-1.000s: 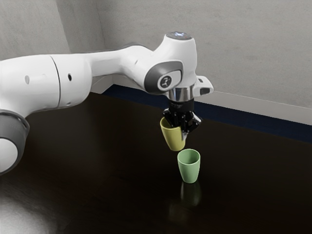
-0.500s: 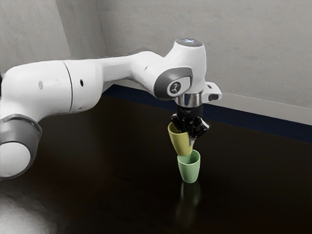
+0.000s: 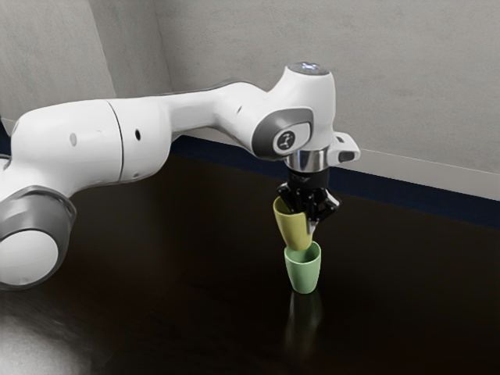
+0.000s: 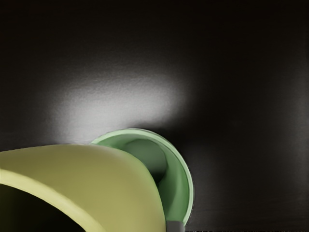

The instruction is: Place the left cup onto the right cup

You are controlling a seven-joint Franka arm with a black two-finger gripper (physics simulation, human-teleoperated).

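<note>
The black jaws, a little right of the centre of the exterior view, are clamped on the rim of the yellow cup (image 3: 292, 228), a smooth tapered cup without a handle. One finger is inside the mouth and the other is on the outer wall. The jaws point straight down. Above them the white arm (image 3: 195, 125) with grey joints comes from the left edge of the frame, and its last link bends down over the cups.

The yellow cup hangs tilted, with its mouth leaning toward the left of the frame and its narrow base toward the lower right. The base is at the mouth of the green cup (image 3: 303, 269), a smaller smooth tapered cup that stands upright on the surface (image 3: 156, 305). I cannot tell whether the two cups touch.

In the wrist view the yellow cup (image 4: 91, 183) is large and blurred at the lower left, and it covers part of the round opening of the green cup (image 4: 179, 169).

The surface is dark and glossy and reflects the green cup. Behind it are a dark blue strip (image 3: 422, 195) and a grey wall (image 3: 406, 70).
</note>
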